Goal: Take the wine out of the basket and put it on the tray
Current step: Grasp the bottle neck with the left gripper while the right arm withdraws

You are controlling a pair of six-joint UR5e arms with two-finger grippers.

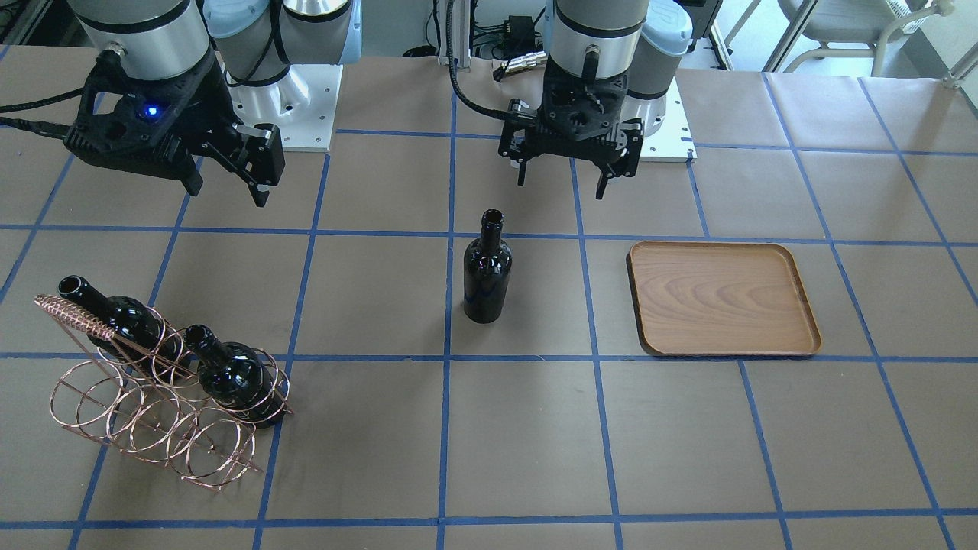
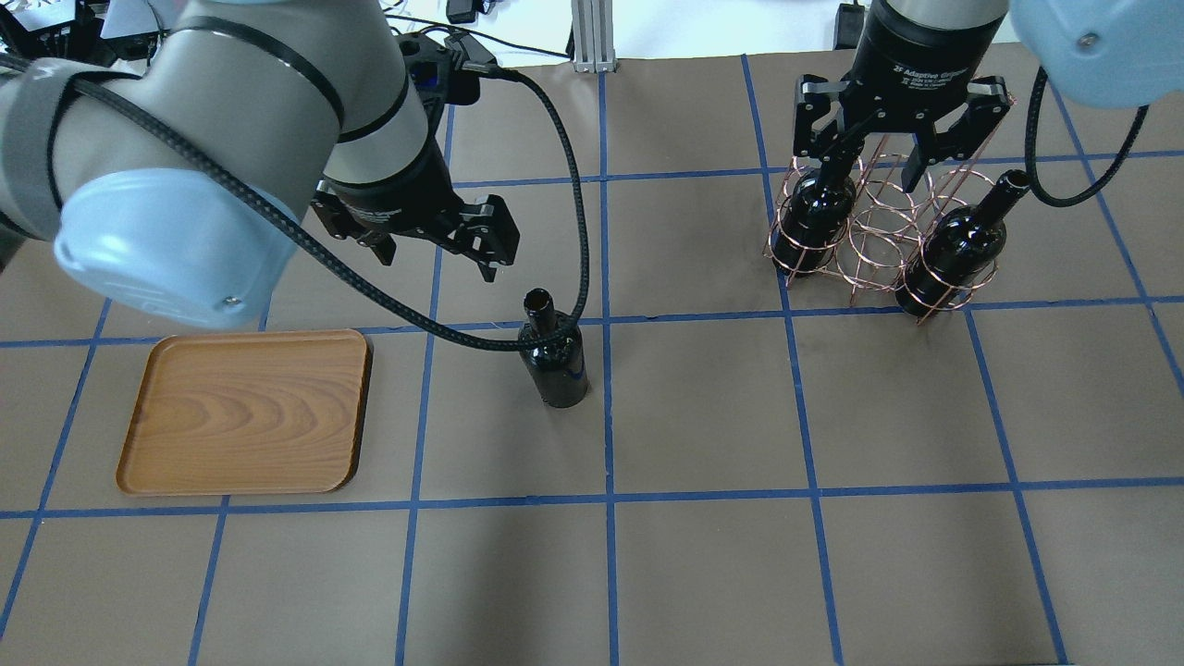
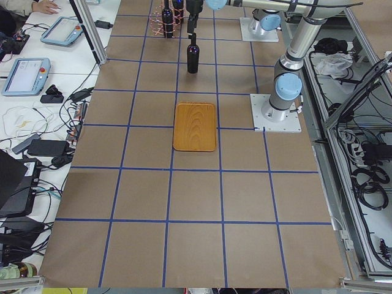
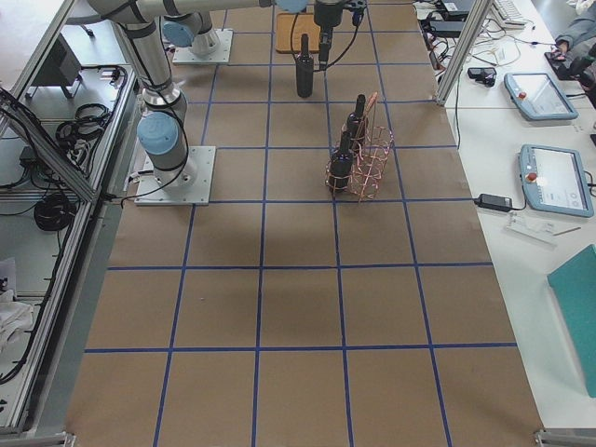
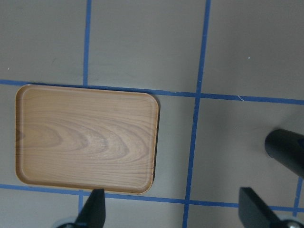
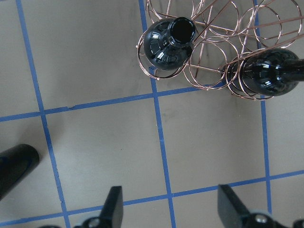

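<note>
One wine bottle (image 1: 487, 267) stands upright on the table between the basket and the tray; it also shows in the overhead view (image 2: 553, 356). Two more bottles (image 2: 814, 217) (image 2: 957, 250) sit in the copper wire basket (image 2: 879, 231). The wooden tray (image 2: 245, 412) lies flat with nothing on it. My left gripper (image 2: 439, 264) is open and empty, above the table just behind the standing bottle, between it and the tray. My right gripper (image 2: 869, 171) is open and empty, hovering over the table just behind the basket. The left wrist view shows the tray (image 5: 85, 137) and the bottle's edge (image 5: 287, 149).
The table is covered in brown paper with a blue tape grid. The basket (image 1: 153, 412) has several empty rings and a twisted handle (image 1: 65, 309). The arm bases (image 1: 290, 99) stand at the robot's edge of the table. The left arm's cable (image 2: 573, 231) hangs near the standing bottle.
</note>
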